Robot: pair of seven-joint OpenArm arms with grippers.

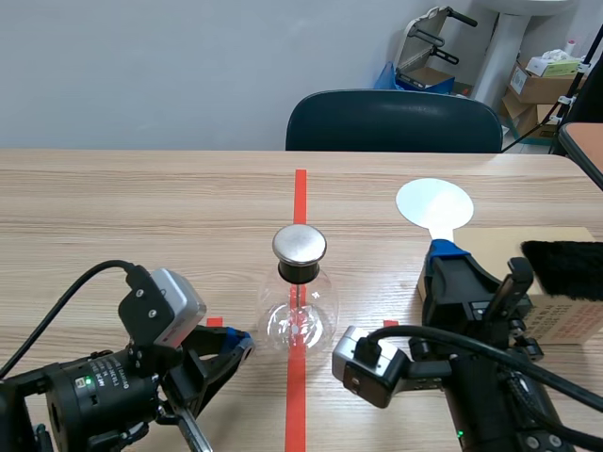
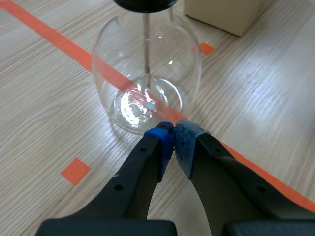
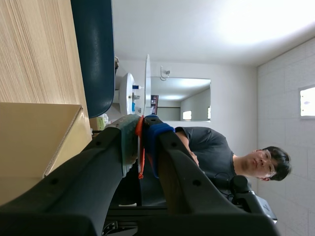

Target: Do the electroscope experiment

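Fingers [image 1: 219, 350] of the left gripper [image 1: 236, 341] lie low beside the flask [image 1: 300, 315], which stands mid-table on the tape line under its metal cap [image 1: 300, 245]. The right gripper [image 1: 443, 254] holds a white disc [image 1: 434, 202] upright next to a box [image 1: 565, 315].

From the left wrist, the pads [image 2: 158, 140] meet on nothing, tips at the flask's [image 2: 147, 73] base. The glass looks thin, slick and fragile. I judge the neck the safer hold, though the cap is cut off here.

From the right wrist, the fingers [image 3: 165, 142] are clamped on the disc's [image 3: 147, 83] thin handle. The disc is edge-on, and is probably light and stiff. Any foil inside the flask cannot be made out.
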